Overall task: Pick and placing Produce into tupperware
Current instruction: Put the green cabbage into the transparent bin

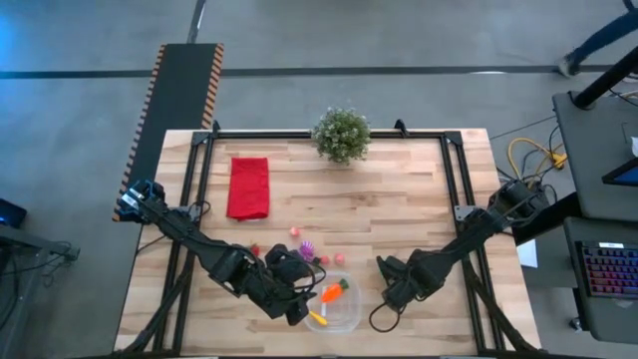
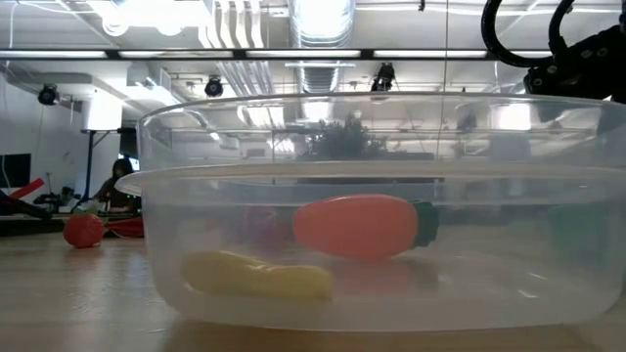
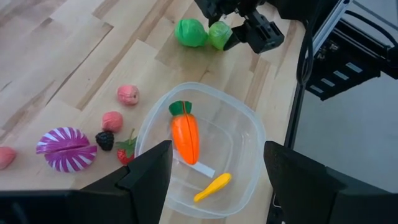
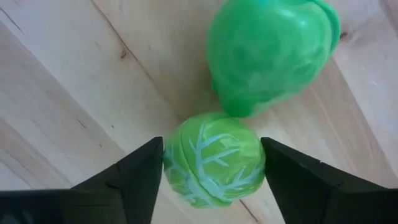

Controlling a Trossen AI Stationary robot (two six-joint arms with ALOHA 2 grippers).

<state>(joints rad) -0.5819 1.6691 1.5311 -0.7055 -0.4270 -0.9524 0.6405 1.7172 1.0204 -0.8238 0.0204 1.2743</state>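
The clear tupperware (image 1: 351,321) stands near the table's front edge and holds an orange carrot (image 3: 185,134) and a yellow piece (image 3: 212,186). My left gripper (image 3: 217,155) hovers open above the tub's left side with nothing between its fingers. To the tub's right, my right gripper (image 4: 212,168) points down and is shut on a veined green ball (image 4: 214,158). A second, smooth green ball (image 4: 273,53) rests on the table against the first. Left of the tub lie a purple striped piece (image 3: 65,149), three pink pieces (image 3: 127,94), a dark berry (image 3: 104,140) and a strawberry (image 3: 126,152). My right gripper pinches the veined green ball between its two fingers, one on each side of the ball (image 4: 171,165). The fingers come from above, pointing down. The ball sits on the wooden table and touches the smooth green ball beside it.
A potted plant (image 1: 341,135) stands at the table's far edge, and a red folded cloth (image 1: 248,186) lies at the far left. A small red piece (image 2: 84,231) lies on the table beyond the tub's left side. Bare wood stretches across the table's middle.
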